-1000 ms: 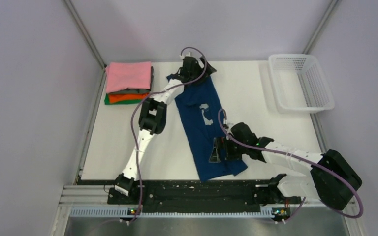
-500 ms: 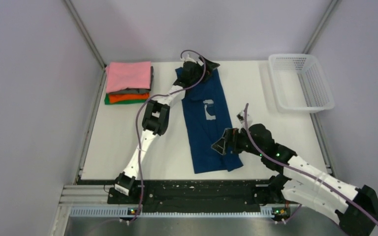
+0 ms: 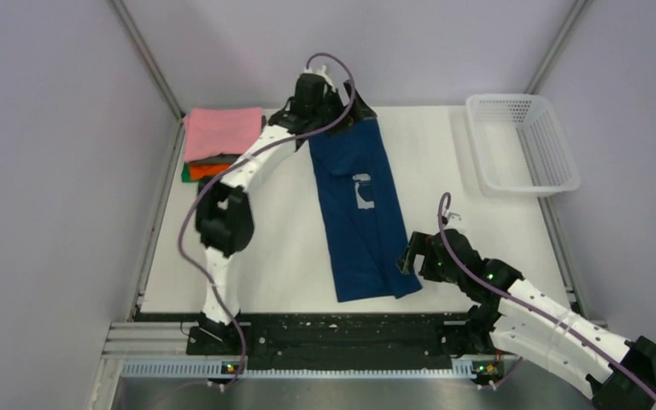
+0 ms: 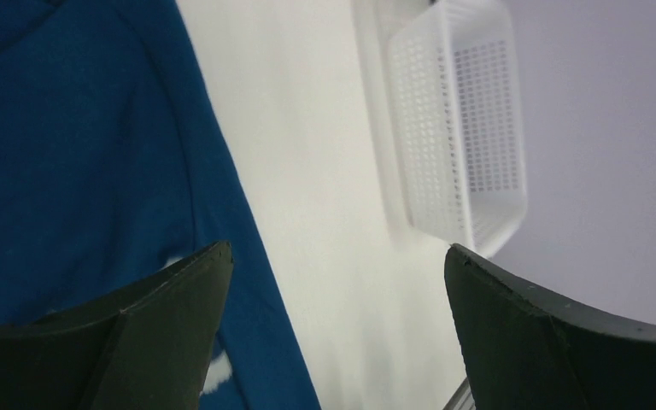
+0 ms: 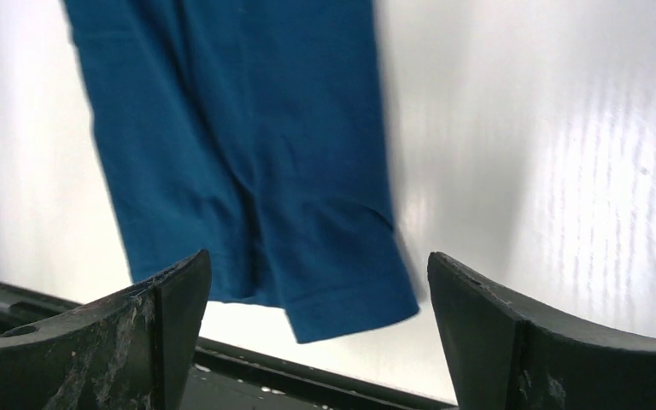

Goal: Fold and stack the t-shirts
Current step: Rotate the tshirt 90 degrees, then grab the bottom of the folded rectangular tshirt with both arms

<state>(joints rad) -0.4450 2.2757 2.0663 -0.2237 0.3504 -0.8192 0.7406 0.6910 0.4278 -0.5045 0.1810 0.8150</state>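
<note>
One navy t-shirt [image 3: 360, 209] lay flat mid-counter as a long narrow strip, apparently folded in lengthwise, white chest print facing up. Its collar end was at the far side, its hem end near the front edge of the counter [image 3: 478, 222]. Four folded shirts sat stacked in the far-left corner, pink one [image 3: 224, 130] on top, then grey, orange and green edges showing below it.

Left hand [image 3: 312, 107] hovered over the far end of the strip, just beside the collar area. Its wrist view showed the fingers spread wide with nothing between them. Right hand [image 3: 410, 256] sat low just right of the hem end, fingers also spread, empty and clear of the cloth. White basket [image 3: 523, 143] stood far right, well apart from the shirt.

Handling call: light, limp cotton with no stiffness, so it should sag and drape from any pinch. The stacked layers could slide apart if only the top ply is caught. It lay thin on the counter, so fingertips would likely need to press down and scoop under the edge.

Best hold, judged: pinch through all layers at the hem end. One hand would go near each hem corner if reach allows, and the hem would be carried up toward the collar. A mid-panel grab would likely bunch the cloth and spoil the fold.
</note>
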